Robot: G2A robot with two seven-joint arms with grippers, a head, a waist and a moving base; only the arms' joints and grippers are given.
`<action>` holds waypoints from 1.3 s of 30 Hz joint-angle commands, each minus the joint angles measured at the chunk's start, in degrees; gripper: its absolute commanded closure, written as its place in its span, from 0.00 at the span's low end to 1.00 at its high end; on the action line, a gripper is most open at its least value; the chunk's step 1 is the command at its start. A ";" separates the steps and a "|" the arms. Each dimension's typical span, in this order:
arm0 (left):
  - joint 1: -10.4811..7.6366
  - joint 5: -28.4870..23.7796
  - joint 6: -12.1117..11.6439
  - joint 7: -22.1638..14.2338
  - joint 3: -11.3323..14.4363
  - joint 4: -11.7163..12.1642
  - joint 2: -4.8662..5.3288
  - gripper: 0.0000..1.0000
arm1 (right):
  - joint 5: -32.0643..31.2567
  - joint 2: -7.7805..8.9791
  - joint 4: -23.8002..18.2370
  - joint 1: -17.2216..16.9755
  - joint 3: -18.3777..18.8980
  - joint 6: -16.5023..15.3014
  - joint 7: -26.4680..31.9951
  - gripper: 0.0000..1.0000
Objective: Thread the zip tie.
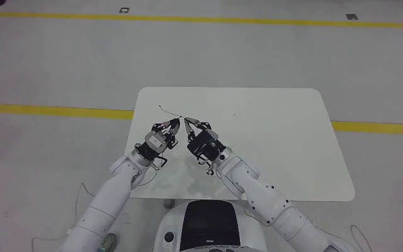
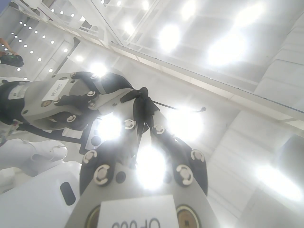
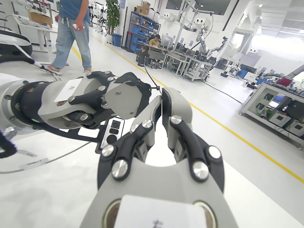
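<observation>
Left hand [image 1: 177, 122]: clenched on the zip tie [image 1: 170, 111] and held up above the worktop [image 1: 283, 138]. Most of the strap pokes out beyond its fingertips, away from the robot, and ends in a small knob.
Right hand [image 1: 187, 120]: the pads are pressed flat together, with the tips right against the left hand's tips. I can't tell whether any strap is caught between them.
Zip tie: in the air, pinched near one end by the left hand. That end sits where the two hands meet. I can make out no loop.
Which end is which: the strap is too thin to be sure. I'd guess the knob at the far tip is the head.
Risk, slipping: the strap looks thin and slick and is held along only a short stretch. A tug from the right hand could drag it through the left fingertips or twist it, so the tail and slot would no longer line up.
Risk, dropping: if one hand lets go before the other has a firm hold, the strap falls flat on the worktop under the hands, where it would be awkward to pick up again.
Risk, bumping: the fingertips are crowded together, so a small sideways move could knock hand against hand and flick the strap away.
Risk, misreading: the meeting point is in view just beyond the fingertips but tiny, so a missed threading might go unnoticed.
</observation>
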 commanded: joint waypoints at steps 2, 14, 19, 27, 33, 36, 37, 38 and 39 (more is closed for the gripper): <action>0.00 0.00 0.00 0.00 0.00 0.00 0.00 1.00 | 0.00 0.01 0.07 -0.02 0.09 -0.07 -0.01 1.00; 0.00 0.00 0.00 0.00 0.00 0.00 0.00 1.00 | 0.00 0.29 -0.16 -0.48 0.25 -0.02 0.12 1.00; 0.00 0.00 0.00 0.00 0.00 0.00 0.00 1.00 | 0.00 0.48 -0.27 -0.76 0.40 -0.05 0.25 1.00; 0.00 0.00 0.00 0.00 0.00 0.00 0.00 1.00 | 0.00 0.92 -0.57 -1.40 0.80 0.10 0.64 1.00; 0.00 0.00 0.00 0.00 0.00 0.00 0.00 1.00 | 0.00 1.24 -0.86 -1.64 1.04 0.04 0.93 1.00; 0.00 0.00 0.00 0.00 0.00 0.00 0.00 1.00 | 0.00 1.38 -0.94 -1.72 1.21 0.09 1.15 1.00; 0.00 0.00 0.00 0.00 0.00 0.00 0.00 1.00 | 0.00 1.41 -0.96 -1.76 1.29 0.12 1.21 1.00; 0.00 0.00 0.00 0.00 0.00 0.00 0.00 1.00 | 0.00 1.45 -0.95 -1.79 1.39 0.11 1.24 1.00; 0.00 0.00 0.00 0.00 0.00 0.00 0.00 1.00 | 0.00 1.46 -0.94 -1.81 1.46 0.07 1.26 1.00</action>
